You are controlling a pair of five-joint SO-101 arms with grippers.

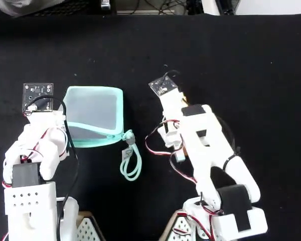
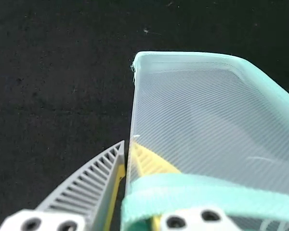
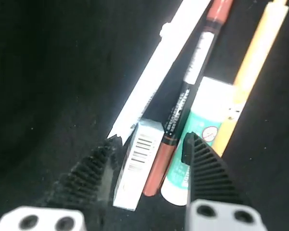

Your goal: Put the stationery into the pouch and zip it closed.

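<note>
Your left gripper (image 2: 129,147) is pinched on the pouch (image 1: 94,108): the grey ribbed finger (image 2: 94,185) sits outside the mesh wall, the yellow-padded one shows through it from inside, and hardly any gap is left between them. The mint mesh pouch is held up off the black table (image 1: 251,60) just to the right of your left gripper, its mouth turned toward the arm bases and gaping a little. The zip slider (image 1: 128,135) sits at the end nearer your right arm, and a mint cord loop (image 1: 131,163) trails from it onto the table. Your right gripper (image 3: 149,144) is part open and has hold of nothing. It hangs low over the stationery, which lies side by side, well apart from the pouch. Between its fingertips you see a small barcoded box (image 3: 137,166), a red-brown pen (image 3: 183,113) and a white and teal glue stick (image 3: 204,125). A long white strip (image 3: 159,72) lies beside the box, and an orange pen (image 3: 255,67) lies beyond the glue stick.
</note>
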